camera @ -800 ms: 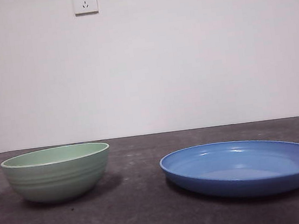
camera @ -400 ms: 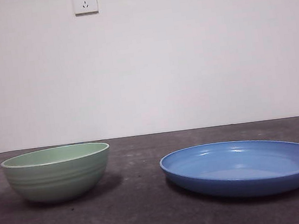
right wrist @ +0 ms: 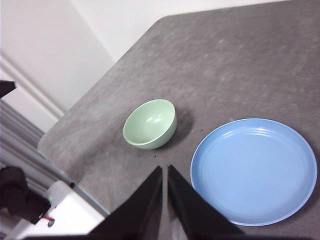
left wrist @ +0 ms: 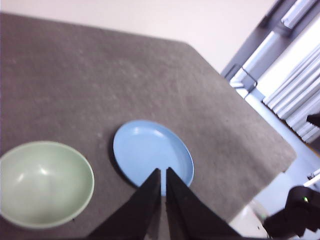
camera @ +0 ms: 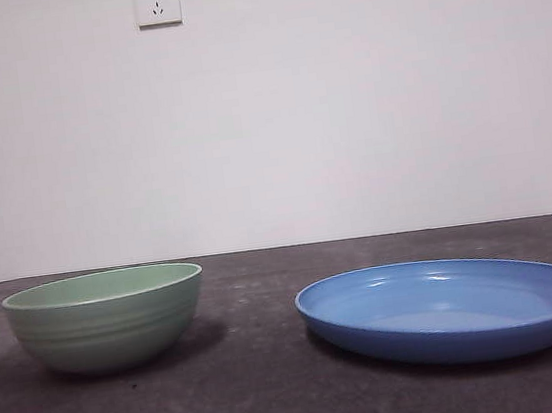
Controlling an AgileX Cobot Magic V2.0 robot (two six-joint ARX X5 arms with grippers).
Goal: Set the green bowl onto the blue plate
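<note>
Down at table level, the green bowl (camera: pixel 107 319) sat upright on the dark grey table (camera: pixel 268 389), over on the left of the front view, its ridged side facing the camera and a soft shadow spreading beside it. To its right, with a clear strip of bare tabletop between them, lay the blue plate (camera: pixel 450 308), flat on the surface, glossy, its inner rings catching the light. The two were apart, not touching, and the bowl was not on the plate. Neither arm showed anywhere in that low view.

Up above, the left gripper (left wrist: pixel 162 176) hung high over the table, its two black jaws drawn almost together with only a thin slit between them, and nothing was held in that slit. Below it the plate (left wrist: pixel 152 152) and the bowl (left wrist: pixel 45 182) lay side by side, both empty inside.

The right gripper (right wrist: pixel 165 174) was likewise well up over the table, jaws all but closed on a narrow gap, holding nothing. From there the bowl (right wrist: pixel 150 124) sat nearer the table's corner and the plate (right wrist: pixel 254 171) just beside it, a small gap between.

Farther back, the plain white wall (camera: pixel 344 107) rose behind the table, with a white socket (camera: pixel 157 1) high on it, above the bowl's side.
</note>
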